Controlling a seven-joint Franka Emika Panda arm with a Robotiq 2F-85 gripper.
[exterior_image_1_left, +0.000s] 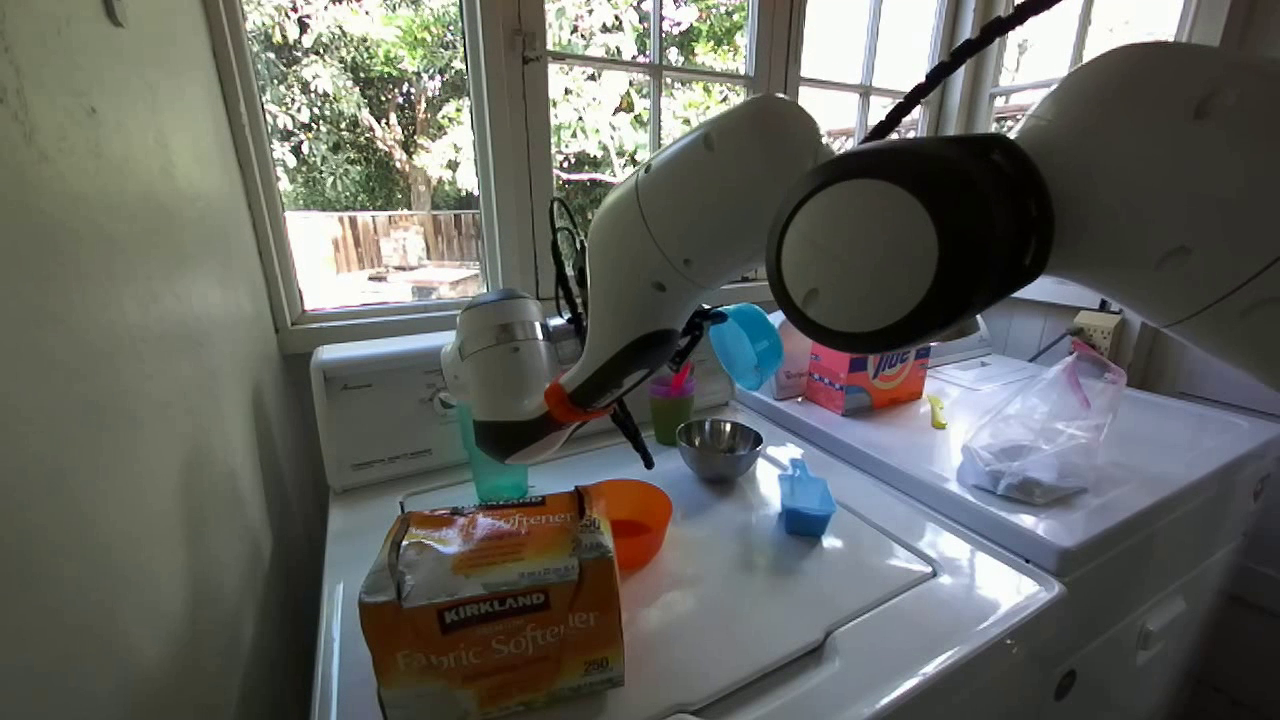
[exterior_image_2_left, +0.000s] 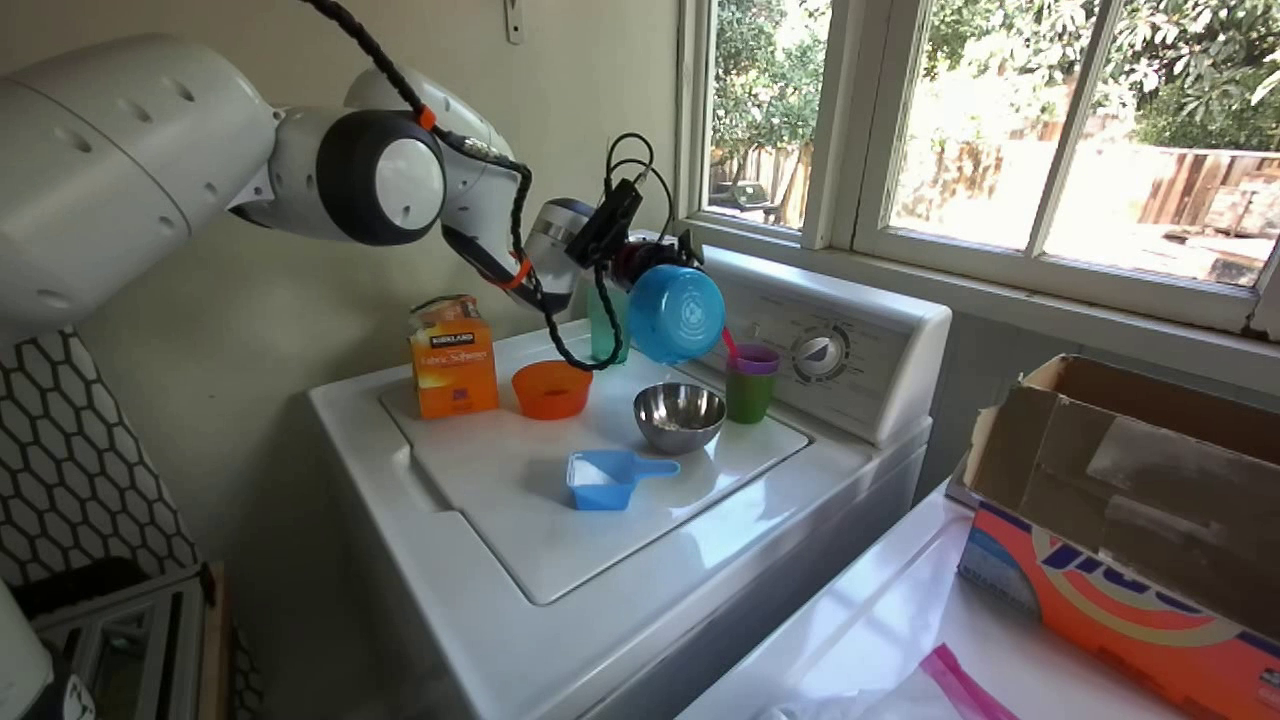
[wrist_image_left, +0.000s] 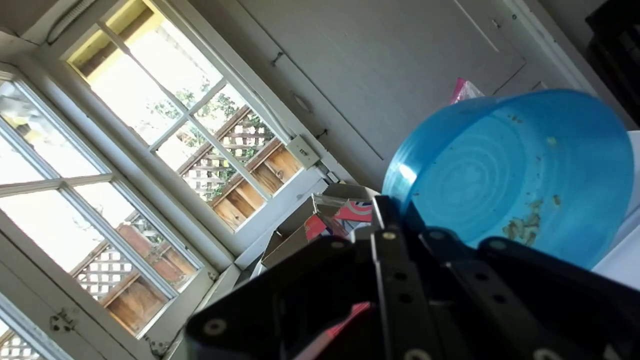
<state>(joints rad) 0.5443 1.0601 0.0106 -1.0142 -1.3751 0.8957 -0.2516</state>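
Translucent blue plastic bowl (wrist_image_left: 475, 165) up in the air, tipped right over on its side, and the gripper (wrist_image_left: 400, 212) has it pinched by the rim, dark jaws either side of the thin wall! Smooth, glossy stuff, concentric rings moulded into the base, and pale flakes (wrist_image_left: 525, 227) sticking inside; what they are is hard to say. Below it in both exterior views, a round, shiny steel bowl (exterior_image_2_left: 680, 435) on the white washing machine (exterior_image_2_left: 520, 490), its contents not clear. Next to that, a green cup (exterior_image_2_left: 747, 397) with a purple band on top and a pink stick (exterior_image_2_left: 730, 343) poking out, lower end hidden. Nearer, a boxy light-blue scoop (exterior_image_2_left: 603, 492). Over there, an orange bowl (exterior_image_2_left: 553, 395), partly masked in an exterior view by the crumpled cardboard Kirkland box (exterior_image_1_left: 510, 650); carton and arm (exterior_image_1_left: 690, 220) cover much of a teal tumbler (exterior_image_1_left: 500, 482). And on the neighbouring appliance (exterior_image_1_left: 900, 460), an open Tide box (exterior_image_2_left: 1100, 600), cut off by the frame, plus a wrinkled clear bag (exterior_image_1_left: 1050, 440), filling unreadable.
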